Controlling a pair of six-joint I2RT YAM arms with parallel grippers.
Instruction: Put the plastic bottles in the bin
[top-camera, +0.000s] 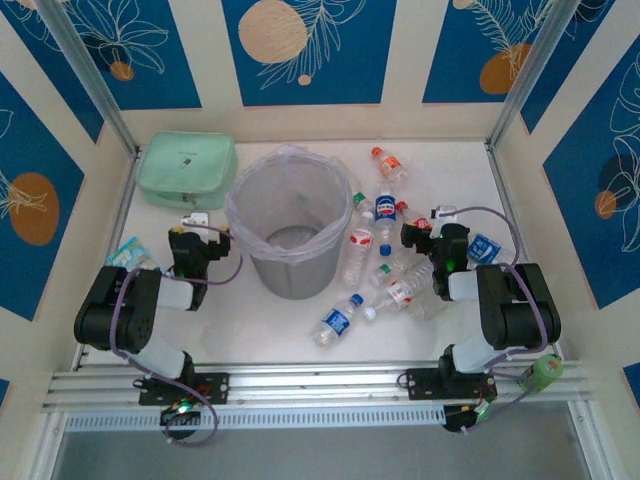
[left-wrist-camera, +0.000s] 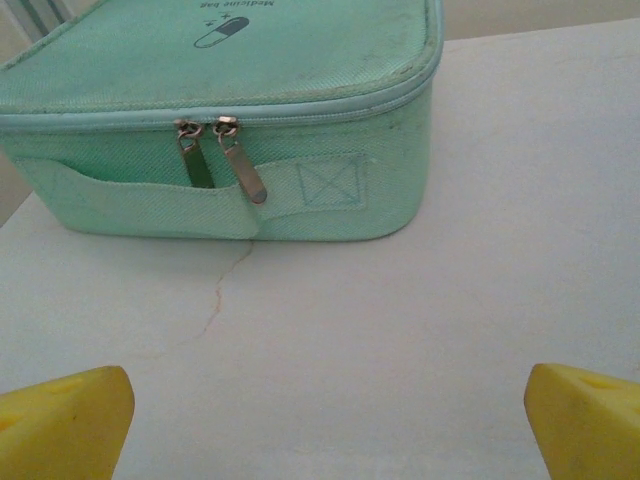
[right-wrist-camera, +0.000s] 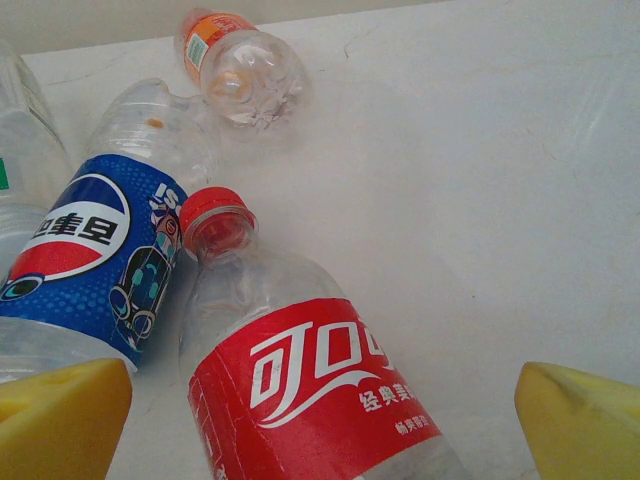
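Note:
The bin (top-camera: 247, 190), a grey bucket lined with a clear bag, stands at the table's middle. Several plastic bottles lie to its right, among them an orange-capped one (top-camera: 390, 165), a Pepsi one (top-camera: 385, 207) and a blue-labelled one (top-camera: 338, 320). My right gripper (top-camera: 427, 226) is open over the red-labelled cola bottle (right-wrist-camera: 300, 390), which lies between its yellow pads (right-wrist-camera: 60, 420) without touching them. Beside that bottle are the Pepsi bottle (right-wrist-camera: 90, 260) and the orange-capped bottle (right-wrist-camera: 240, 70). My left gripper (left-wrist-camera: 325, 420) is open and empty, left of the bin, facing the pouch.
A mint-green zip pouch (top-camera: 187, 170) (left-wrist-camera: 220, 120) sits at the back left, close ahead of the left gripper. A small blue packet lies by the left arm (top-camera: 128, 252) and a blue-labelled clear bottle by the right arm. Metal frame posts border the table.

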